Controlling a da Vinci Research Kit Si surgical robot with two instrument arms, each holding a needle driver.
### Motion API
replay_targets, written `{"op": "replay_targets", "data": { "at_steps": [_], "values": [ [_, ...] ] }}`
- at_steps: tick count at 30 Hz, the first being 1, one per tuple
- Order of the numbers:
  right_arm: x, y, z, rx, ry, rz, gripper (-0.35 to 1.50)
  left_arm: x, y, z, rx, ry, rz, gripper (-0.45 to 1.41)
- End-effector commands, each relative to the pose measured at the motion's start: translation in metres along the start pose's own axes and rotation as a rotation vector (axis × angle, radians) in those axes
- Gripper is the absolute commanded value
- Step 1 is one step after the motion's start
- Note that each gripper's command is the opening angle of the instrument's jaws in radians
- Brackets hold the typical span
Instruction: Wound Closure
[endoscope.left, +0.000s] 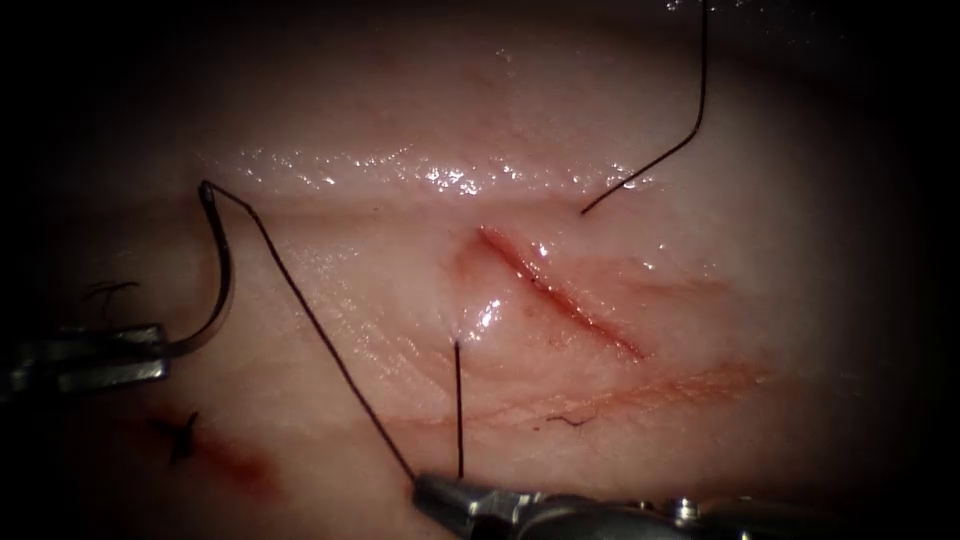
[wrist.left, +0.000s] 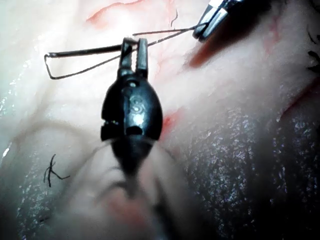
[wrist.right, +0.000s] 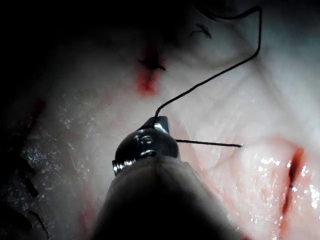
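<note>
Tissue (endoscope.left: 420, 120) with an oblique cut (endoscope.left: 560, 292) at frame centre. Left end effector (endoscope.left: 150, 357), at the left edge, is clamped on the needle (endoscope.left: 222, 270) near its pointed end; the curve rises free of the tissue, left of the cut. Right end effector (endoscope.left: 432, 490), bottom centre, is clamped on the thread (endoscope.left: 320, 330), which runs up-left to the needle's tail and also up into the tissue left of the cut.

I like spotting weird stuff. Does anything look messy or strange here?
A little: red fluid smears the tissue left of the cut. Otherwise the left tool holds the needle clear of tissue; the right tool holds thread.
</note>
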Motion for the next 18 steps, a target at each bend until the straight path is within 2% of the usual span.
{"op": "replay_targets", "data": {
  "at_steps": [1, 5, 8, 10, 13, 15, 18],
  "values": [
    [0.0011, -0.0015, 0.0003, 0.004, 0.004, -0.001, -0.35, -0.0003, 0.0005, 0.0004, -0.003, 0.001, 0.001, -0.45],
    [0.0019, -0.0022, 0.0001, 0.008, 0.015, 0.0, -0.35, 0.0005, 0.001, 0.0007, -0.009, 0.008, -0.005, -0.45],
    [0.0021, -0.0016, 0.0003, 0.014, 0.05, 0.007, -0.35, 0.0007, 0.0009, 0.001, -0.01, 0.009, -0.008, -0.45],
    [0.0022, -0.0004, 0.0004, 0.009, 0.094, 0.023, 0.39, 0.0008, 0.0005, 0.0012, -0.012, 0.01, -0.011, -0.45],
    [0.0022, 0.0017, 0.0004, -0.009, 0.129, 0.039, 0.86, 0.0008, -0.0006, 0.0014, -0.017, 0.01, -0.016, -0.45],
    [0.0021, 0.0031, 0.0002, -0.015, 0.142, 0.049, 0.93, 0.0007, -0.0015, 0.0012, -0.015, 0.005, -0.026, -0.45],
    [0.0017, 0.0051, -0.0001, -0.018, 0.148, 0.051, 0.93, 0.0007, -0.0031, 0.0004, 0.01, -0.006, -0.016, -0.45]
  ]
}}
